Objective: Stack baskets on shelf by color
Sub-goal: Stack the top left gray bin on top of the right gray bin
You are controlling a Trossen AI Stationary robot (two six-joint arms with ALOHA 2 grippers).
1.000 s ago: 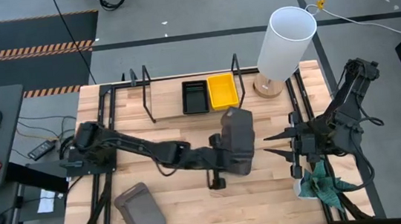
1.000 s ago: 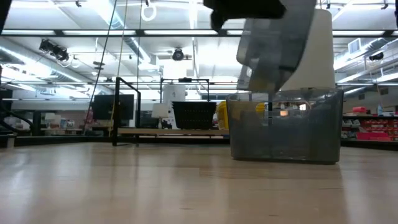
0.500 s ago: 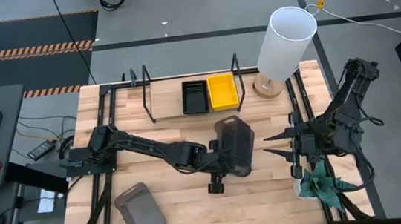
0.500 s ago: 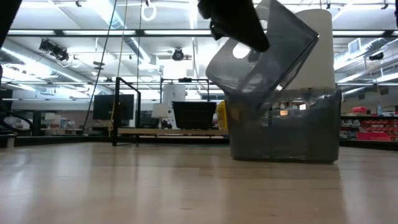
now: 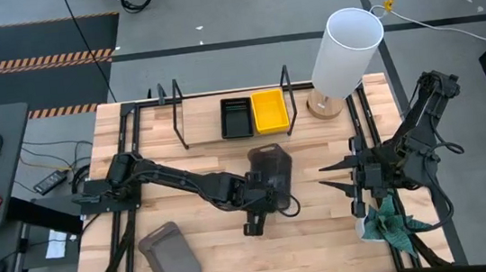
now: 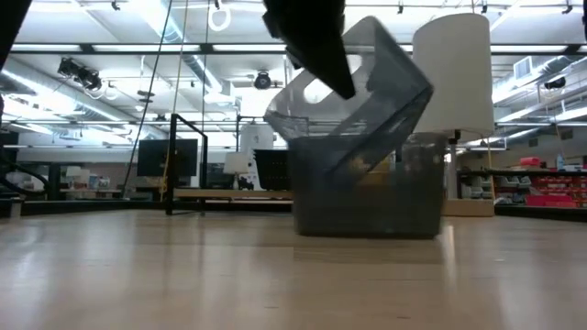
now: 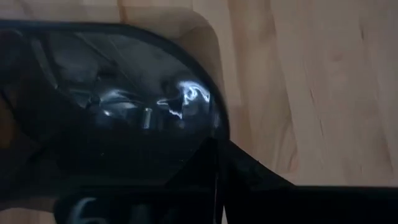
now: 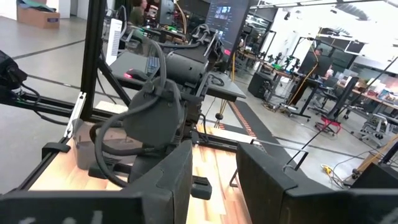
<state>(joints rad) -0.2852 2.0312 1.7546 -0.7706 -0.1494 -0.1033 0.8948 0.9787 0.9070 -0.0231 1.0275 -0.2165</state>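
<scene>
Left gripper [image 5: 262, 191] clamped on tilted gray basket [image 5: 270, 171]; right gripper [image 5: 353, 179] fingers apart, idle

- L arm: reaches from table's 9 o'clock edge toward centre, elbow low, wrist angled down.
- left gripper [image 5: 263, 199]: jaws clamped tight, nr table centre.
- R arm: folded at 3 o'clock edge, idle.
- right gripper [image 5: 330, 174]: fingers apart, pointing to 9 o'clock.

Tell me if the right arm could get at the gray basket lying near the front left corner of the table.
Probably not. That gray basket lies across the table from the parked right end effector, and the left end effector, gripping another gray basket, sits between them.
</scene>
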